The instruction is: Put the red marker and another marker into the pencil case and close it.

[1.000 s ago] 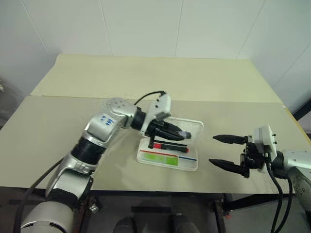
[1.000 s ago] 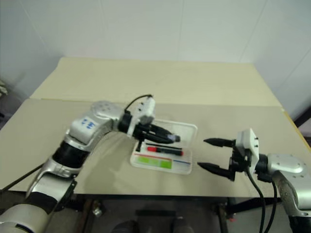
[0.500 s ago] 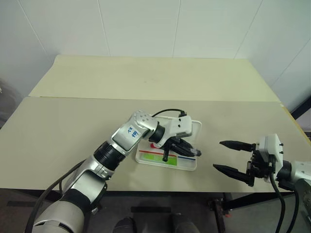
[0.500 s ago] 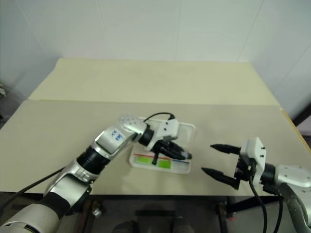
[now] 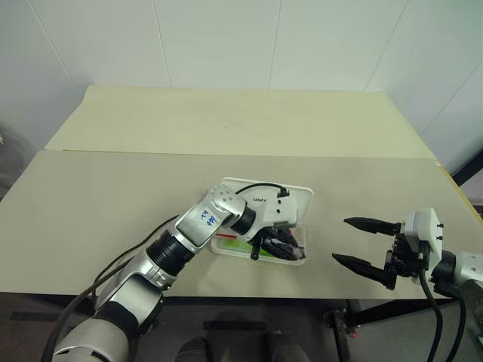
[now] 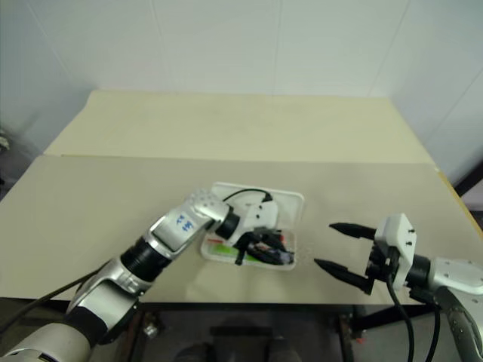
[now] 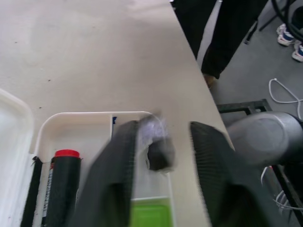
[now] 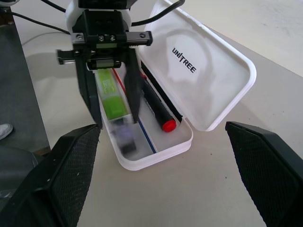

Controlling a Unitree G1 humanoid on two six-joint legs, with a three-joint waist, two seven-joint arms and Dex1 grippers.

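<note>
The white pencil case (image 8: 203, 80) lies open near the table's front edge, its lettered lid folded back. In its tray the red marker (image 8: 158, 116), black-bodied with a red cap, rests beside a lime-green marker (image 8: 111, 92). My left gripper (image 8: 116, 122) hangs just over the tray, open. A blurred dark stubby piece with a pale end (image 8: 124, 137) sits loose below its fingertips, over the tray's end; the left wrist view shows that piece (image 7: 158, 151) between the spread fingers. My right gripper (image 5: 339, 240) stands open to the right of the case, holding nothing.
The table's front edge (image 5: 317, 290) runs just in front of the case's near rim. A seam (image 5: 113, 153) crosses the tabletop farther back. Past the table's front edge lie dark floor, a frame and a person's shoes (image 7: 289, 38).
My left gripper sank into the case's tray and its fingers spread, letting the dark piece go. The right gripper stayed open and in place.
</note>
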